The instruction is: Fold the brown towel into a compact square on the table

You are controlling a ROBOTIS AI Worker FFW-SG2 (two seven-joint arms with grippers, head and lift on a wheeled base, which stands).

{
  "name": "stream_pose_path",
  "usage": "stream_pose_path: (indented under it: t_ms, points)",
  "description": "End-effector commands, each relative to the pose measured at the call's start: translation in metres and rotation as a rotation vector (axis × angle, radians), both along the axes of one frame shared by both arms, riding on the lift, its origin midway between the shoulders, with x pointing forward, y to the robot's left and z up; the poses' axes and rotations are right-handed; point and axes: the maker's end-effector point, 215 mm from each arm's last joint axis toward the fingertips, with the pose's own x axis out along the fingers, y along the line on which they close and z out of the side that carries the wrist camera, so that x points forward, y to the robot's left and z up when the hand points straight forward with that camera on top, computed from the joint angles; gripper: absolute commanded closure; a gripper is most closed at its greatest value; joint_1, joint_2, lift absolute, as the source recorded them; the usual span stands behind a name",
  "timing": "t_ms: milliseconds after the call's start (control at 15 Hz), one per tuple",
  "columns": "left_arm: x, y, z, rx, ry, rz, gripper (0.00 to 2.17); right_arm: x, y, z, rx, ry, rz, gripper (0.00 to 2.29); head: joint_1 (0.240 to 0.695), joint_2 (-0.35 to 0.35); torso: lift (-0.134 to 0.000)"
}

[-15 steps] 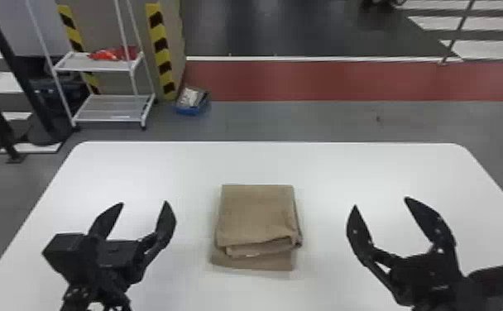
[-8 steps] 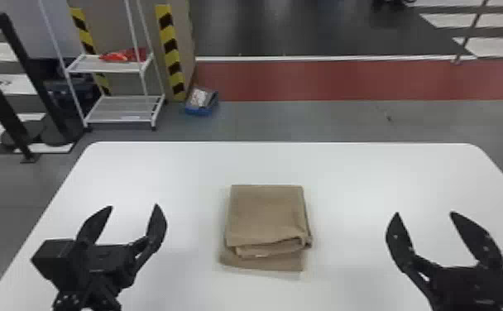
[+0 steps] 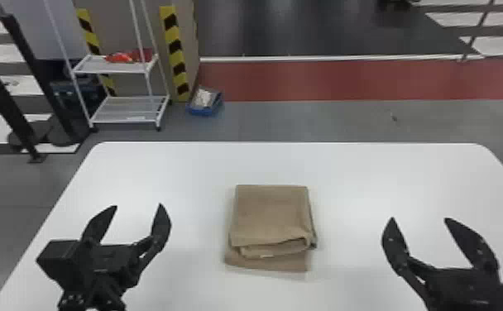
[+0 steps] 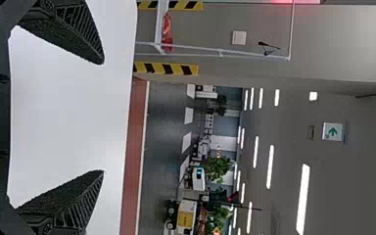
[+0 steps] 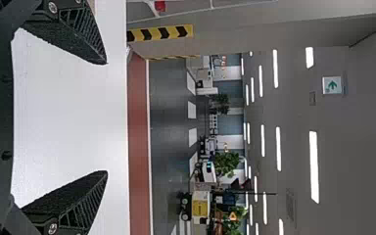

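The brown towel (image 3: 271, 215) lies folded in a compact, roughly square stack at the middle of the white table; its lowest layer sticks out along the near edge, and a rolled fold shows above that layer. To its left my left gripper (image 3: 139, 206) stands open, apart from the towel. On the towel's other side, farther off, my right gripper (image 3: 419, 220) is open too. In the left wrist view, bare table lies between the spread fingers of my left gripper (image 4: 103, 117). The right wrist view has my right gripper (image 5: 106, 117) likewise holding nothing.
The white table (image 3: 387, 173) extends beyond the towel on all sides, with rounded far corners. Past its far edge, on the floor, stand a white wire rack (image 3: 126, 109) and a blue box (image 3: 205, 101) at the left.
My right gripper has moved right, away from the towel. The left gripper has shifted slightly left relative to the towel. The whole head view has shifted a little, and the towel's folds look the same.
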Motion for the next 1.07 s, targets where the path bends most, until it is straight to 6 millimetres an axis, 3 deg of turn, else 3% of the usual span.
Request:
stream_pose_path:
  t_ms: [0, 1000]
  points:
    - [0.001, -0.001, 0.001, 0.0, -0.002, -0.002, 0.08, 0.0, 0.0, -0.001, 0.002, 0.005, -0.002, 0.09, 0.695, 0.048, -0.114]
    - [-0.002, -0.003, 0.002, -0.013, -0.013, -0.001, 0.08, 0.001, 0.004, -0.011, 0.008, 0.035, 0.005, 0.09, 0.695, 0.048, -0.113]
